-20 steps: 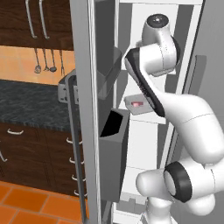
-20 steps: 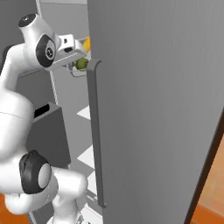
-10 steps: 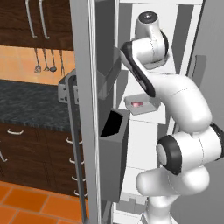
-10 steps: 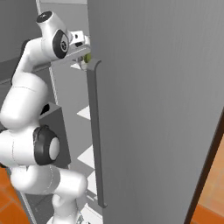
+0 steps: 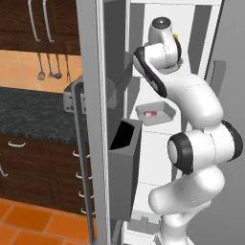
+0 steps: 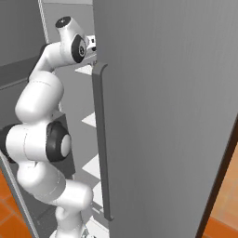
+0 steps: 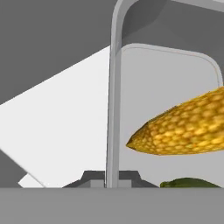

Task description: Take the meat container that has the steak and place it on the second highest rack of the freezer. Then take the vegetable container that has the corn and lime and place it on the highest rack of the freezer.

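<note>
My gripper (image 7: 111, 178) is shut on the thin grey rim of the vegetable container (image 7: 114, 65). In its tray lie the yellow-orange corn (image 7: 183, 127) and, at the bottom edge, the dark-green lime (image 7: 188, 183). Beneath the container spreads a white shelf (image 7: 57, 127), high in the freezer (image 5: 203, 28). In the left base view my arm reaches into the top of the freezer, and a yellow tip of the corn (image 5: 175, 36) peeks past the wrist. One shelf lower sits the meat container (image 5: 165, 115) with the red steak (image 5: 151, 114).
The open freezer door carries grey bins (image 5: 125, 158) close on my arm's left. In the right base view the other door (image 6: 162, 116), with its long bar handle (image 6: 101, 139), hides the hand. A dark counter (image 5: 33, 110) with wooden drawers stands further left.
The arm has swung deeper into the freezer's top with the container, which has gone behind the door in the right base view. The steak container has stayed put.
</note>
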Robot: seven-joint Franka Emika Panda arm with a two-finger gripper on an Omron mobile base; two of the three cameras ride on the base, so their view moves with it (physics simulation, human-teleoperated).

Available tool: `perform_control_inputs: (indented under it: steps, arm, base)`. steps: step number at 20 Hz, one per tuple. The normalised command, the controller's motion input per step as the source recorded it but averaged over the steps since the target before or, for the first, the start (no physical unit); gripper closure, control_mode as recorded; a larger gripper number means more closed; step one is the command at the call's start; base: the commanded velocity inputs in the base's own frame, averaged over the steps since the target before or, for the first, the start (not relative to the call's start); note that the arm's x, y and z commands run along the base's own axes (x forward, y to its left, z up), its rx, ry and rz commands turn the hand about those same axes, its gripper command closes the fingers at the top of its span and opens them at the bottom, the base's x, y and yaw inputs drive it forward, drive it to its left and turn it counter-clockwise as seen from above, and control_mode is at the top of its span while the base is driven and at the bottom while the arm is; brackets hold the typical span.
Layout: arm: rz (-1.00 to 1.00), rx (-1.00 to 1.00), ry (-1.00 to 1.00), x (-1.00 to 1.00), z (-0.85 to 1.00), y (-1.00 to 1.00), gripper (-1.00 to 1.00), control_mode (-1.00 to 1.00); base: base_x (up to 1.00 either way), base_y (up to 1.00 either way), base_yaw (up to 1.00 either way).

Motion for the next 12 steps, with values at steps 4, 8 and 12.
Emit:
perform_control_inputs:
  steps: [4,8,12]
  arm:
    - [0.00,0.00,0.00,0.39,-0.18,-0.18,1.00,-1.00]
    - [0.00,0.00,0.00,0.45,-0.15,-0.17,1.00,-1.00]
    - [0.00,0.00,0.00,0.47,-0.13,-0.14,1.00,-1.00]
  base:
    - [0.00,0.00,0.00]
    - [0.00,0.00,0.00]
    - [0.00,0.00,0.00]
